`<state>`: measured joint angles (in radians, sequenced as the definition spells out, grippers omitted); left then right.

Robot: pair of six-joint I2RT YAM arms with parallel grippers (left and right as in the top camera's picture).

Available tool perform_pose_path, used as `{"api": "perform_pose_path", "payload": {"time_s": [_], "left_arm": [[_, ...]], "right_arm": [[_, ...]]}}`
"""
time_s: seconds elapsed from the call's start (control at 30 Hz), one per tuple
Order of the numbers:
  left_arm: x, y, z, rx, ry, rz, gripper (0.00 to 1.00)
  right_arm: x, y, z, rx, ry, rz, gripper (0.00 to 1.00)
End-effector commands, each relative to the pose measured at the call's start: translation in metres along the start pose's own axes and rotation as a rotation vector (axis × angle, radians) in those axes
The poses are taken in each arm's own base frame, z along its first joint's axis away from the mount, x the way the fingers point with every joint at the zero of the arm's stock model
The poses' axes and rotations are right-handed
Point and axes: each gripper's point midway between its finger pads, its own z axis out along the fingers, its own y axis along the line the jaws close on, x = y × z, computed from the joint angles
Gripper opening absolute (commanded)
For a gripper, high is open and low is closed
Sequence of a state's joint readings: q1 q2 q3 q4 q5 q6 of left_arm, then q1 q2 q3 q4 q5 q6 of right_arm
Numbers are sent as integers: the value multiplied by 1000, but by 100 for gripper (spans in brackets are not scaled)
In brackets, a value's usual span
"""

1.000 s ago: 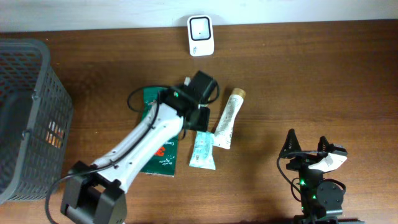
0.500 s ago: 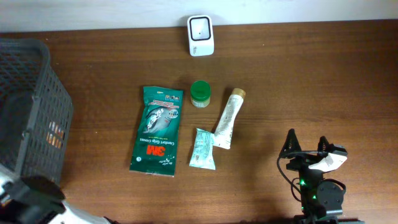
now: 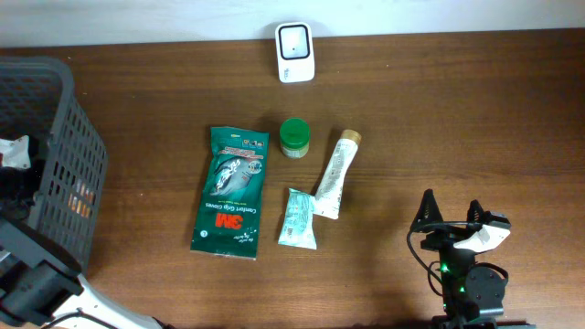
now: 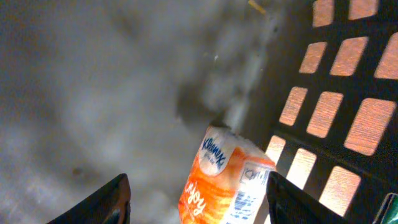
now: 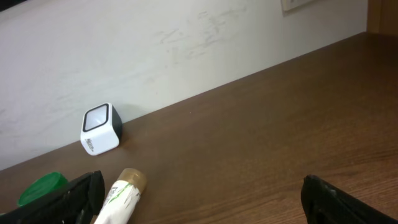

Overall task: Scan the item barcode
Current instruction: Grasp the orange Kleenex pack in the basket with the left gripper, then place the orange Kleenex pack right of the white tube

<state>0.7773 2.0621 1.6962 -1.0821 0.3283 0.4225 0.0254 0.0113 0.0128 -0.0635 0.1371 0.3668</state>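
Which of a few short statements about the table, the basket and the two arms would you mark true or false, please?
1. The white scanner stands at the table's far edge. True.
2. The green-lidded jar lies inside the basket. False: it stands on the table, between the 3M pack and the tube.
3. An orange pack lies in the basket, in front of the left fingers. True.
4. The right fingers grip the tube. False: they are open, empty and apart from it.
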Motion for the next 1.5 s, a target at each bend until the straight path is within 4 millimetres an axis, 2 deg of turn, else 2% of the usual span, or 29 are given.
{"api": "perform_pose_path", "payload": {"time_s": [0.0,0.07,0.13,0.17,0.27,0.3,0.33,0.4,0.47,0.5,0.53,0.57,0.6,0.63,0.67,0.73,0.77,0.8,0.83,0.9,0.97,1.0,1.07,1.17,1.23,1.27,1.33,1.4,1.47], "left_arm": [[1,-9,4,55,-13,69,64],[10,-19,14,110,-1,127,63],[17,-20,22,120,14,132,60],[18,-19,22,117,15,132,56],[17,-13,22,83,17,139,22],[13,-12,19,77,9,133,2],[4,-4,7,18,0,53,0],[-27,-5,-34,-28,-90,-18,0],[-64,-24,-96,-72,-240,-24,0],[-94,-58,-167,-103,-426,-18,0],[-104,-88,-212,-107,-537,-10,0],[-101,-113,-249,-133,-624,-63,0],[-92,-148,-274,-111,-682,-48,0],[-81,-183,-287,-75,-704,6,0],[-67,-222,-291,-32,-695,80,0],[-40,-286,-268,51,-590,170,0],[-29,-308,-255,93,-537,185,0],[-12,-344,-232,142,-451,245,0],[1,-369,-214,170,-391,301,0],[42,-434,-154,226,-212,420,0],[68,-475,-109,229,-113,502,0],[76,-490,-87,205,-82,507,0],[89,-501,-50,107,-52,409,0],[108,-526,-19,74,-44,432,0],[130,-550,6,87,-20,435,0],[147,-564,27,86,6,429,0],[171,-574,51,69,43,455,0],[202,-590,77,66,74,517,0],[220,-598,96,65,89,545,0]], "right_arm": [[3,-3,0,9,4,5,98],[3,-3,0,9,4,5,98],[3,-3,0,9,4,5,98],[3,-3,0,9,4,5,98],[3,-3,0,9,4,5,98],[3,-3,0,9,4,5,98],[3,-3,0,9,4,5,98],[3,-3,0,9,4,4,98],[3,-3,0,9,4,5,98],[3,-3,0,9,4,5,98],[3,-3,0,9,4,5,98],[3,-3,0,8,5,4,98],[3,-3,0,9,4,5,98],[3,-3,0,9,4,5,98],[3,-3,0,9,4,4,98],[3,-3,0,9,4,4,98],[3,-3,0,9,4,5,98],[3,-3,0,9,4,5,98],[3,-3,0,9,4,5,98],[3,-3,0,9,4,5,98],[3,-3,0,9,4,5,98],[3,-3,0,9,4,4,98],[3,-3,0,8,5,5,98],[3,-3,0,9,4,5,98],[3,-3,0,9,4,5,98],[3,-3,0,9,4,4,98],[3,-3,0,9,4,5,98],[3,-3,0,9,4,5,98],[3,-3,0,9,4,5,98]]}}
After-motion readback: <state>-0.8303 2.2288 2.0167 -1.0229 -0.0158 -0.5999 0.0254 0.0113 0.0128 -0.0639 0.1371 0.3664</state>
